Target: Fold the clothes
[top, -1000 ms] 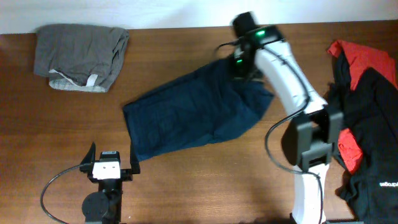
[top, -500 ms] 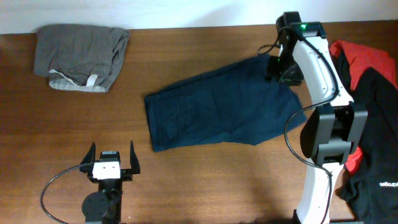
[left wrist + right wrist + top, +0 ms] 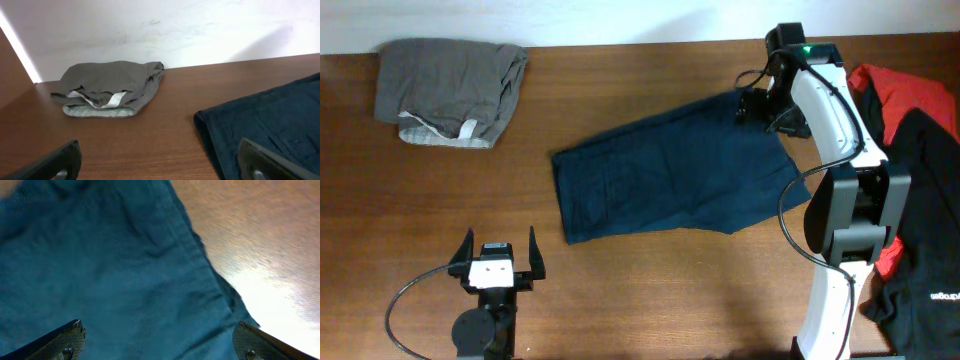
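Navy shorts point(image 3: 675, 180) flat, right tool point(image 3: 157, 330) released above them, left tool point(image 3: 500, 242) released, red-black clothes point(image 3: 910, 150) cut off

The left arm point(image 3: 485, 325) is sitting folded low at the near left, its wrist pointing toward the far side. The left gripper point(image 3: 500, 240) is holding its jaws wide apart, gripping nothing. The right arm point(image 3: 828, 108) is reaching from the near right to the far right, its wrist angling leftward and downward. The right gripper point(image 3: 765, 112) is hanging with its fingers point(image 3: 67, 336) spread wide, clasping nothing.
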Available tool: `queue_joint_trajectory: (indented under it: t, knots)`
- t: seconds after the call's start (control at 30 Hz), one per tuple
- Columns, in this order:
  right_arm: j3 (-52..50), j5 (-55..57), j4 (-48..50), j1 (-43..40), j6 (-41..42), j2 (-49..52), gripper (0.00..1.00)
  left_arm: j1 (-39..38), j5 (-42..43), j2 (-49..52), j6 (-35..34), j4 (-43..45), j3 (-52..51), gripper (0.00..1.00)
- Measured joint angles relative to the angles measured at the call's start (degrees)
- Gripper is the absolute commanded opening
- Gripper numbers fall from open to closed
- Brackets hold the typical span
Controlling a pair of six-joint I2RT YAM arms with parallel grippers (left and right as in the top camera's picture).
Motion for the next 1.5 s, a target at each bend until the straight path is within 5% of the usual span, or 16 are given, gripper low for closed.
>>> queue_joint_trajectory:
  t: [0.77, 1.23, 1.5]
  knots:
    - [-1.1, -2.2, 6.5, 0.0, 0.7, 0.0, 0.99, 0.0, 0.0, 0.0, 0.0, 0.6, 0.0, 0.99]
    - [-1.2, -2.2, 7.8, 0.0, 0.6, 0.0, 0.99, 0.0, 3.5, 1.3, -3.1, 22.8, -0.2, 0.99]
    - [-1.2, -2.2, 8.4, 0.0, 0.6, 0.0, 0.99, 0.0, 4.1, 16.2, -5.9, 25.7, 6.7, 0.99]
